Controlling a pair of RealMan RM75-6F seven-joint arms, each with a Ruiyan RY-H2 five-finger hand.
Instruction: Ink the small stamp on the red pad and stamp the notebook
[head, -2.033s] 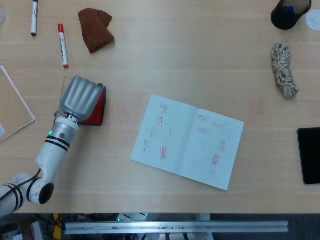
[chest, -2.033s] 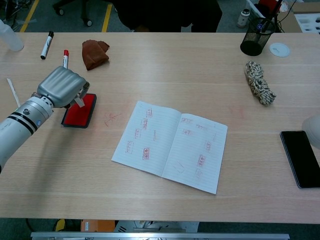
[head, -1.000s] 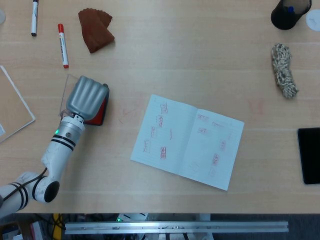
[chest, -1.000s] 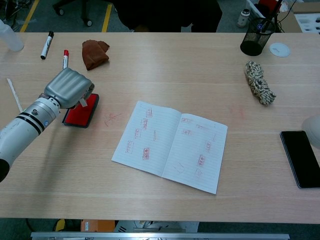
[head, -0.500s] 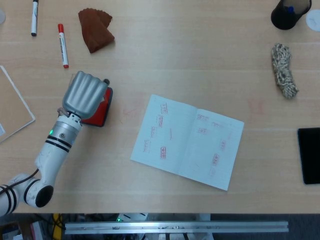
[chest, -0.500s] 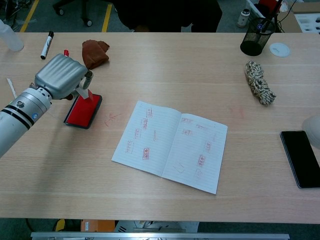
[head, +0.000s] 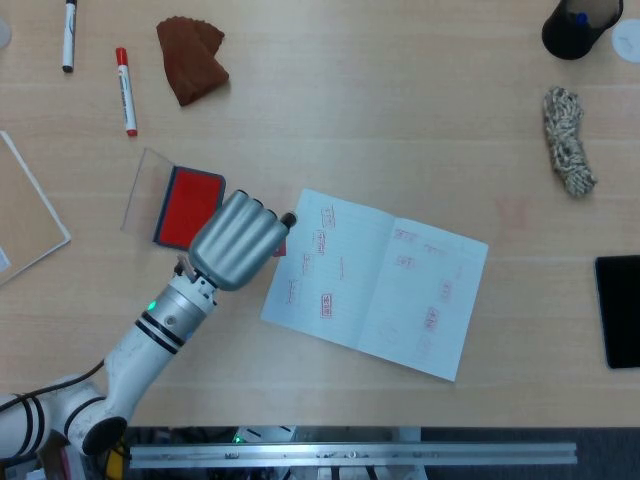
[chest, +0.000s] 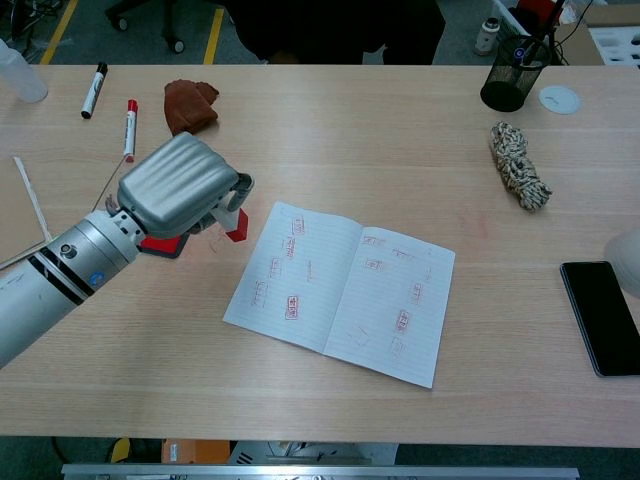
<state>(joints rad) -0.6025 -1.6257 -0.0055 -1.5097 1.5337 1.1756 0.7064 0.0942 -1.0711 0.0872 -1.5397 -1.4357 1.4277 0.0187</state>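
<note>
Light wood-grain table (chest: 330, 130); grey floor (chest: 150, 35) with yellow tape line (chest: 213, 35) beyond; even lighting.

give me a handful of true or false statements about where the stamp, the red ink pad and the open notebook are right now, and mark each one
1. The left hand holds the small red-based stamp near the left edge of the open lined notebook. True.
2. The left hand rests on the red ink pad. False: in the head view the pad lies uncovered, up and to the left of the hand.
3. The notebook pages are blank. False: both pages carry several small red stamp marks.
4. A black phone lies on the wooden table to the right of the notebook. True.
5. The brown cloth lies on the notebook. False: it lies on the table beyond the pad, near the red-capped marker.
</note>
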